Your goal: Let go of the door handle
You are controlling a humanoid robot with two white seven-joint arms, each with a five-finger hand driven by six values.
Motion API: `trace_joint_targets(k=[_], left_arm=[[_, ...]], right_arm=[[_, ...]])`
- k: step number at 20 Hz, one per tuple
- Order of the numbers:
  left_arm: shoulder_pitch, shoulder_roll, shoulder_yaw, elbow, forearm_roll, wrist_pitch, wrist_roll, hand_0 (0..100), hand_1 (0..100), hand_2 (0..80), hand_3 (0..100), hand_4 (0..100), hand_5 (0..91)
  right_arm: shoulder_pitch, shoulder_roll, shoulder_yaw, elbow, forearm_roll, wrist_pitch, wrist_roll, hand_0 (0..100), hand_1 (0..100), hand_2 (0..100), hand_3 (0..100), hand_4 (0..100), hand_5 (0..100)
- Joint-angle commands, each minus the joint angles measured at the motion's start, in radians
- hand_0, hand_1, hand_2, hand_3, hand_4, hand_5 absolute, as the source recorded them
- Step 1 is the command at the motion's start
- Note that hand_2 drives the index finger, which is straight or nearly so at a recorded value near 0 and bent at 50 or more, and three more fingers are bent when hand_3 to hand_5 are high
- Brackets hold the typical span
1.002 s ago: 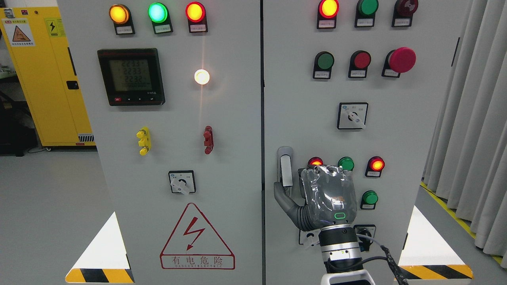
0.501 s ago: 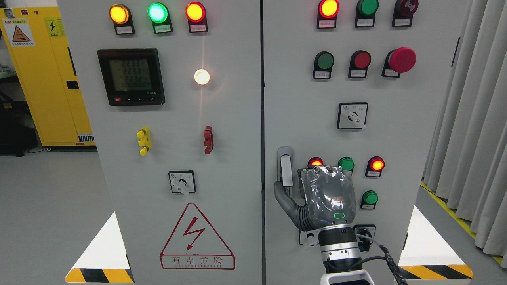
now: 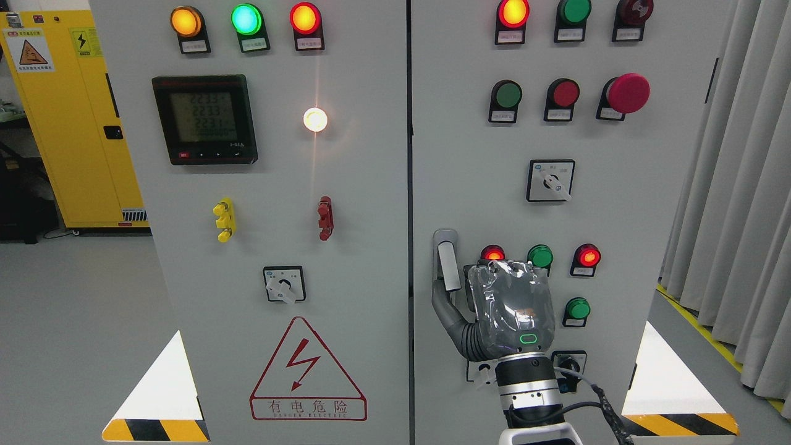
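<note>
Thumb shifted slightly right along door handle (image 3: pixel 446 262), handle tilted, lower end swung to the right, right robot hand (image 3: pixel 507 309) finger closure unclear

Industrial electrical room or training lab. Grey two-door control cabinet (image 3: pixel 346 247) fills frame: lit indicator lamps (image 3: pixel 245 19) at 12 o'clock, digital power meter (image 3: pixel 204 119) at 10, red emergency stop button (image 3: pixel 628 93) at 2, high-voltage warning triangle (image 3: pixel 307 371) at 6. Yellow safety cabinet (image 3: pixel 68 123) with hazard labels at 9. Grey curtain (image 3: pixel 741 216) at 3; yellow floor line (image 3: pixel 698 327) at 4.
</note>
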Motion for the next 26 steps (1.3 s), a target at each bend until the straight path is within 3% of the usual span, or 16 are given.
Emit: trace_joint_targets(k=[1, 8, 26], left_arm=[[0.000, 0.000, 0.000, -0.012, 0.000, 0.000, 0.000, 12, 56, 0.0, 0, 0, 0.0], [0.000, 0.000, 0.000, -0.012, 0.000, 0.000, 0.000, 12, 56, 0.0, 0, 0, 0.0], [0.000, 0.000, 0.000, -0.012, 0.000, 0.000, 0.000, 12, 56, 0.0, 0, 0, 0.0]], right_arm=[[0.010, 0.001, -0.001, -0.014, 0.001, 0.000, -0.002, 63, 33, 98, 100, 100, 96], [0.010, 0.001, -0.002, -0.016, 0.001, 0.002, -0.002, 65, 35, 97, 100, 100, 96], [0.021, 0.002, -0.008, -0.026, 0.003, 0.005, -0.008, 53, 35, 97, 100, 100, 96]])
